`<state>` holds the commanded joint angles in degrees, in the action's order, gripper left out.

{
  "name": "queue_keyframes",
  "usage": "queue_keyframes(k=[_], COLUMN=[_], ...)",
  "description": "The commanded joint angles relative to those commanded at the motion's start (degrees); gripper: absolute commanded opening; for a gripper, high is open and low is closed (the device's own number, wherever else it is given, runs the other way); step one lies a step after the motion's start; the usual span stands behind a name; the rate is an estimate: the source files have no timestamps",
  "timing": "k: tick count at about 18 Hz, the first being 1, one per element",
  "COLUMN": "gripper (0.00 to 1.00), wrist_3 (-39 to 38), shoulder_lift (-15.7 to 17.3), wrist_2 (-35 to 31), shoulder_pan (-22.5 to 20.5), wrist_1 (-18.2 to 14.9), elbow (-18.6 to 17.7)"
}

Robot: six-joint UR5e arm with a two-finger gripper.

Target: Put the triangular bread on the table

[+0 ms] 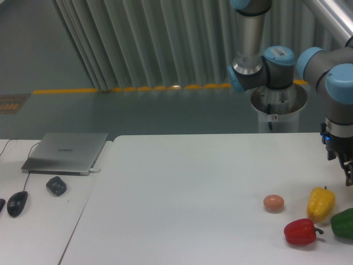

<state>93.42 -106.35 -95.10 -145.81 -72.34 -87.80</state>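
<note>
1. The triangular bread was not in the picture. I could not tell where it was.
2. The pincer (349, 175) was at the right edge of the view, just above the yellow pepper (321, 203). Only a dark bit of it showed, so I could not tell if it was released, clenched, or grasping something.
3. The egg (273, 203) lay left of the yellow pepper. The red pepper (301, 231) lay in front of the yellow pepper. The green pepper (343, 223) lay to the right of the yellow pepper, at the edge of the view.
4. The white surface (182, 193) was bare to the left of the egg.
5. What could go wrong, I think: if the arm came down near the yellow pepper, it could bump it or roll the egg. The bread could land on a pepper.
</note>
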Motion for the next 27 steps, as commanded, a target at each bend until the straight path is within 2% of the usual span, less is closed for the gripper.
queue_keyframes(k=[3, 7, 10, 12, 15, 23, 27], gripper=[1.0, 1.0, 1.0, 1.0, 1.0, 1.0, 1.0], wrist_3=[5.7, 17.29, 26.87, 32.59, 36.91, 50.18, 52.92], shoulder_lift=[0.0, -0.52, -1.49, -2.54, -3.42, -5.97, -7.38], wrist_2=[0.0, 0.0, 0.0, -0.7, -3.07, -3.17, -2.99], shoulder_pan=[-0.97, -2.37, -5.1, -5.8, -7.03, -12.21, -14.76], wrist_1=[0.0, 0.35, 0.44, 3.15, 4.31, 5.71, 7.56], elbow=[0.26, 0.61, 1.41, 1.41, 1.49, 2.72, 2.29])
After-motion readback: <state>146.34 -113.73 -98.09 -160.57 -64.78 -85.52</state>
